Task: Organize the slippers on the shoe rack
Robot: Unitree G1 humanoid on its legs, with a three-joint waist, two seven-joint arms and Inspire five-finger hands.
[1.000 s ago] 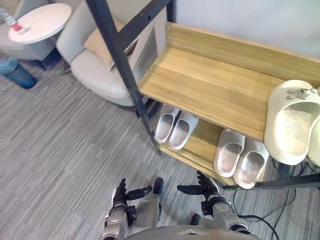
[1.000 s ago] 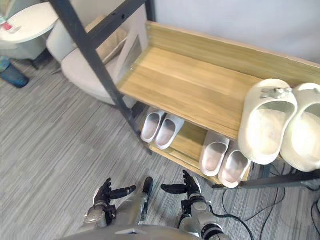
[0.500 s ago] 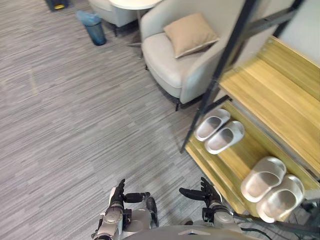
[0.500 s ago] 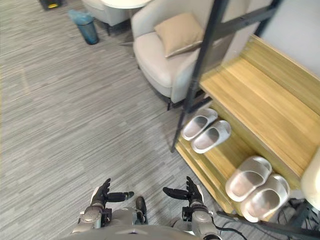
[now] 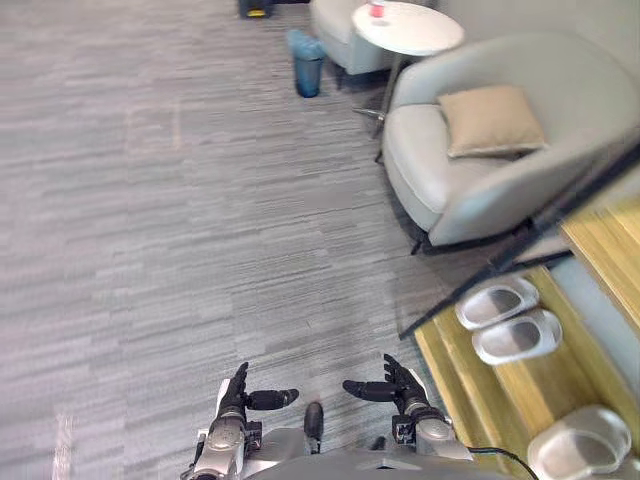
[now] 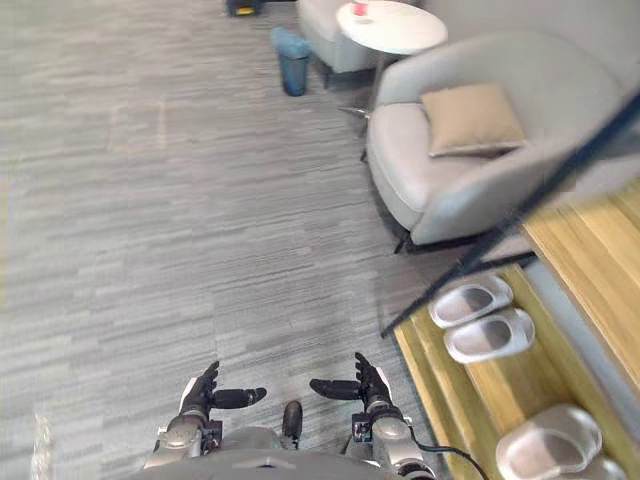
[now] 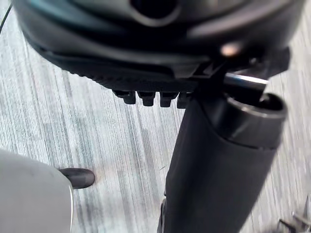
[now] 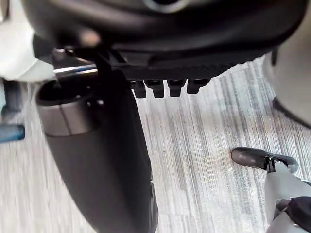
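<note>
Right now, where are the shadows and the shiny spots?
Left eye view: a dark shadow lies on the floor under the armchair; the round table looks bright. Left wrist view: a small glint shines on the left hand.

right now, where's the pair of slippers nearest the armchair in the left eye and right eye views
Left eye view: the pair of slippers lies right of centre, on the shoe rack's lower shelf, just below the armchair.
Right eye view: the same pair sits a little further left in the picture, on the same shelf.
Shared landmark: the tan cushion on the armchair, above the pair in both.
</note>
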